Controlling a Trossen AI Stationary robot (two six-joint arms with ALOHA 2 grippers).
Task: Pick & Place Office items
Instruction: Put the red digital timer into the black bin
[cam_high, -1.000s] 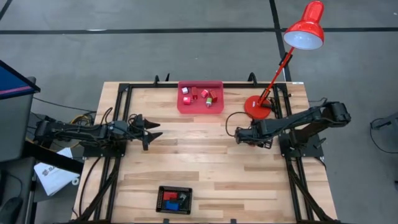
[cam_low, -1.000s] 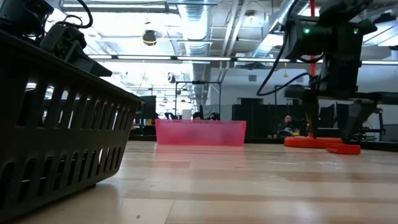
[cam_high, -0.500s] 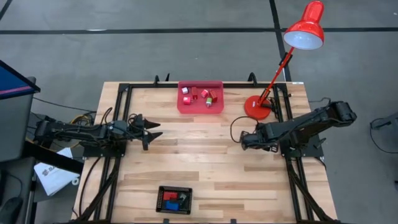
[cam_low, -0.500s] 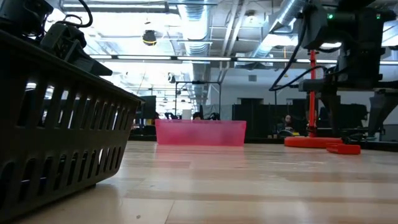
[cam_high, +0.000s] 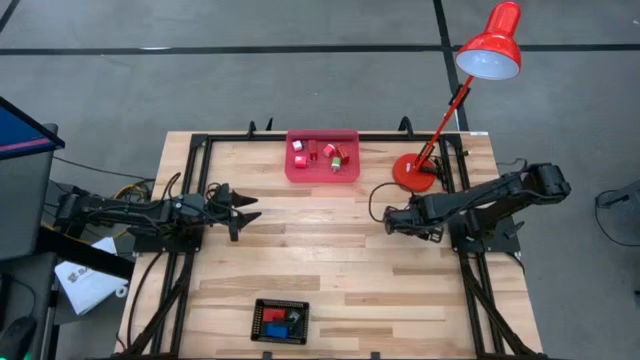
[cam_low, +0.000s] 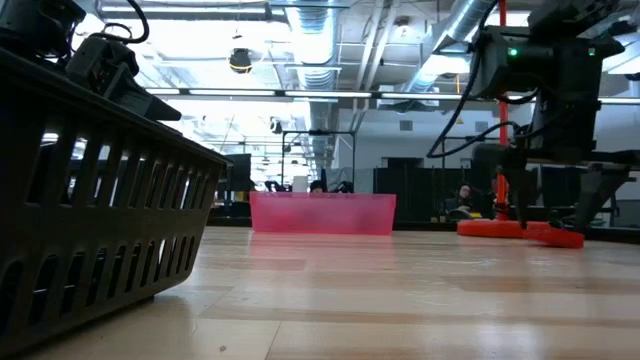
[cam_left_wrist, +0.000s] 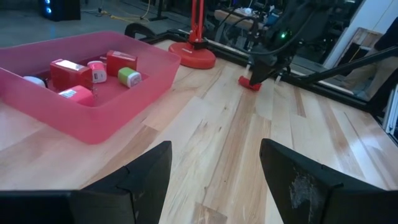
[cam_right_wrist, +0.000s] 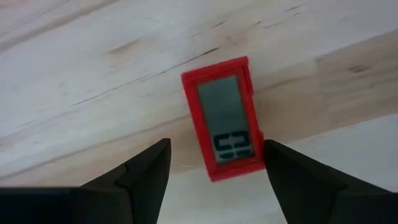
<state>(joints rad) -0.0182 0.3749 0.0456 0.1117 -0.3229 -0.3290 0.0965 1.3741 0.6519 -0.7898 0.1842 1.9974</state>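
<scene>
A small red office item with a grey screen (cam_right_wrist: 225, 126) lies flat on the wood table. My right gripper (cam_right_wrist: 214, 180) hangs above it, pointing down and open, one finger on either side of the item and neither touching it. The same item (cam_left_wrist: 250, 83) shows under that gripper near the lamp's base. Several more small red and white items (cam_left_wrist: 74, 74) lie in the pink-red tray (cam_high: 322, 172) at the far edge. My left gripper (cam_high: 243, 211) waits open and level over the table's left side, with nothing in it.
A red desk lamp stands on its base (cam_high: 414, 173) just beyond my right gripper. A black basket (cam_high: 280, 321) holding red and blue pieces sits at the near edge. Black rails (cam_high: 190, 250) frame the table. Bare wood lies between the arms.
</scene>
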